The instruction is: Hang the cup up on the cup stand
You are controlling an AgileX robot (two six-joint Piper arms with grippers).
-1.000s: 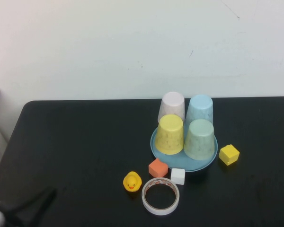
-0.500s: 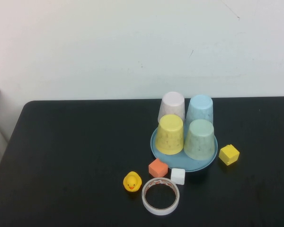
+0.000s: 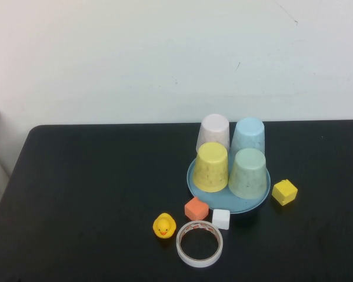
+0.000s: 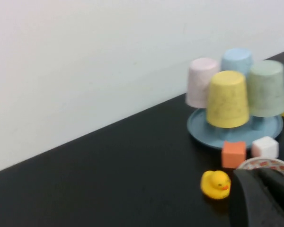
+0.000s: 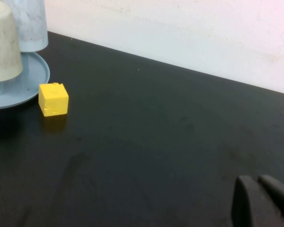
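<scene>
A: Where are the arms?

B: Neither shows in the high view. The left gripper (image 4: 262, 201) appears only in its own wrist view, jaws pressed together and holding nothing, well above the table (image 3: 94, 188). The right gripper (image 5: 262, 201) is likewise closed and empty, well off to the right of the yellow block (image 3: 285, 192).

A: And the cup?

B: The mint cup (image 3: 247, 173) sits upside down on the stand (image 3: 229, 204), at the front right, its long axis upright. Beside it on the left is the yellow cup (image 3: 210, 167); behind are the pink cup (image 3: 214, 133) and the blue cup (image 3: 248, 136). By the look of it, the hanging is done.

A: If an arm had to reach it?

B: From the left gripper the cup lies ahead and to the right, past the duck (image 3: 163, 225) and the orange block (image 3: 196, 208). From the right gripper it lies ahead and to the left, past only the yellow block. I'd judge the right arm nearer, since the cup is on the stand's right side.

A: Counts?

B: One duck, one tape roll, three blocks counting the white block (image 3: 221, 218), four cups, one stand.
</scene>
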